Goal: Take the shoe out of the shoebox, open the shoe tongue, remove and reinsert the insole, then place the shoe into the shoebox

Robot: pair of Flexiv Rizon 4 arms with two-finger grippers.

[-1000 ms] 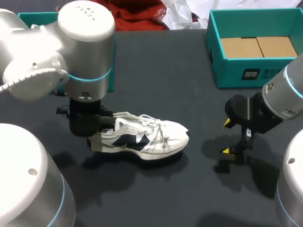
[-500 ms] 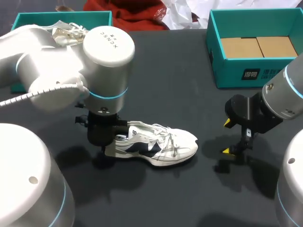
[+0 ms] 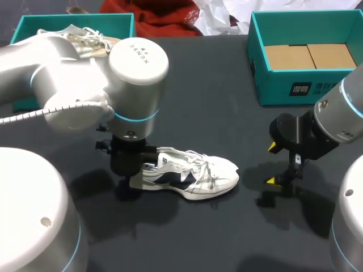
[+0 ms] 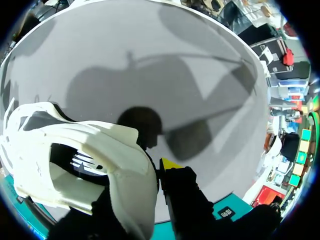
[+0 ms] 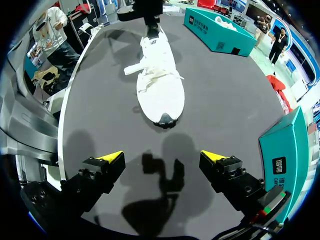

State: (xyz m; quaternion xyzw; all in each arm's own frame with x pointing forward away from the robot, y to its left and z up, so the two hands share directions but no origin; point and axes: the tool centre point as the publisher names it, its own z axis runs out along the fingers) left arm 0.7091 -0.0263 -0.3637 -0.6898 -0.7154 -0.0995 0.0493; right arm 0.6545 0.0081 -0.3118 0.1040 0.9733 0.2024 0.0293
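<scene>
White shoe (image 3: 190, 177) lies on its sole on the dark table (image 3: 215, 102), near the middle, toe pointing toward my right arm. Left gripper (image 3: 123, 165) comes down on the heel and is clenched on the heel collar. In the left wrist view the heel wall (image 4: 127, 165) sits against one yellow-tipped finger (image 4: 170, 164); the other finger is hidden by the shoe. Laces are loose over the tongue. Right gripper (image 3: 274, 164) hangs above the table off the toe, apart from the shoe, fingers spread and holding nothing. In its wrist view the shoe (image 5: 160, 85) lies straight ahead of the gripper (image 5: 162, 162), nothing between. Open teal shoebox (image 3: 295, 85) with cardboard (image 3: 309, 55) inside sits at the far right of the table. A second teal box (image 3: 34, 22) at far left holds another shoe (image 3: 85, 37), partly behind my left arm.
</scene>
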